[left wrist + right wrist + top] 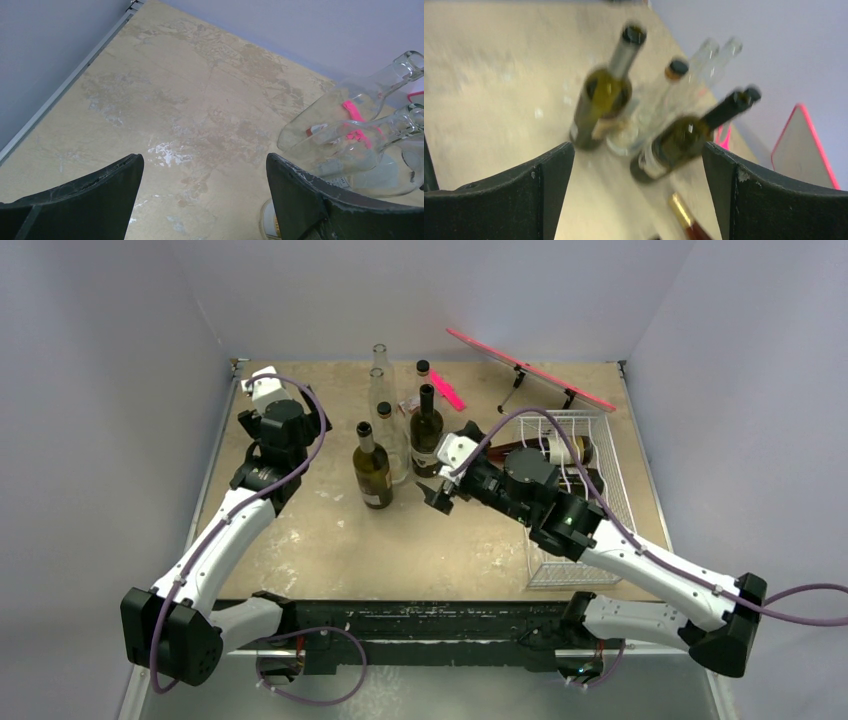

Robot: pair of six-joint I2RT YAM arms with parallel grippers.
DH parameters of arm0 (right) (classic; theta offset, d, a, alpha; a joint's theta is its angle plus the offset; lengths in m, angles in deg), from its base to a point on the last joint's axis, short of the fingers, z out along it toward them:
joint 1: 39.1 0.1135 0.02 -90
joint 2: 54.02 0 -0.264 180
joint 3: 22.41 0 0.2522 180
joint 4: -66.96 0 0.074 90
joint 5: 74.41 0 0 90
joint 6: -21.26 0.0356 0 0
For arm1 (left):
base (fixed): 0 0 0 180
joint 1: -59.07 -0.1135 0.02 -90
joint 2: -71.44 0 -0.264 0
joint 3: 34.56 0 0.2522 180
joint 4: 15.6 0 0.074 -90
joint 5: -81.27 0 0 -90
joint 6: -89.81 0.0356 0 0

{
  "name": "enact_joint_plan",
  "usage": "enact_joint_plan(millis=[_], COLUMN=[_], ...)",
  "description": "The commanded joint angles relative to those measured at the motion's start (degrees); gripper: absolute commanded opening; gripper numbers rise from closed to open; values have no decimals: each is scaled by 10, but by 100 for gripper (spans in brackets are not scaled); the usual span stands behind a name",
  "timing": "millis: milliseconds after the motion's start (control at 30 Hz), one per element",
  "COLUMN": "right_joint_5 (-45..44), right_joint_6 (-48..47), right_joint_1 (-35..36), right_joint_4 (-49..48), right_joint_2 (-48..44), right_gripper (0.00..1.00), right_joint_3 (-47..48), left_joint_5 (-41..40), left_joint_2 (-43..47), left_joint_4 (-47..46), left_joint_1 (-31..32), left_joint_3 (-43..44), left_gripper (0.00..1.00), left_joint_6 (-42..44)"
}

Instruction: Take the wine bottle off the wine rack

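Note:
The white wire wine rack point(600, 502) stands at the right of the table. A dark reddish wine bottle point(558, 449) with a white label lies on its far end, neck to the left. Its gold-capped neck point(685, 215) shows low in the blurred right wrist view. My right gripper point(437, 498) point(638, 165) is open and empty, left of the rack and above the table. My left gripper point(258, 390) point(205, 165) is open and empty over the far left of the table.
Standing bottles cluster mid-table: a green one point(372, 468) point(600, 102), a dark one point(427, 435) point(684, 137) and clear ones point(381, 388) point(345, 117). A pink flat board point(530, 370) on a stand is at the back right. Walls close three sides.

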Motion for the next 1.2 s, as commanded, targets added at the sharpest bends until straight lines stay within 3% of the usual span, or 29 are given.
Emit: enact_joint_plan(millis=[0, 133, 333, 900, 1167], right_joint_5=[-59, -111, -225, -356, -395], right_joint_6=[-59, -103, -146, -310, -368], right_joint_1=[1, 1, 0, -97, -126], right_joint_4=[215, 282, 291, 26, -129], right_joint_2=[-17, -4, 75, 323, 384], right_gripper=[100, 100, 100, 100, 91], right_joint_3=[-16, -46, -75, -108, -153], left_joint_5=[12, 12, 6, -1, -1], left_joint_2=[12, 12, 6, -11, -14], left_joint_4=[-15, -15, -14, -13, -13], left_joint_1=[-3, -4, -3, -3, -4], left_joint_3=[26, 25, 25, 26, 26], left_gripper=[92, 92, 92, 92, 92], left_joint_6=[-7, -6, -3, 2, 2])
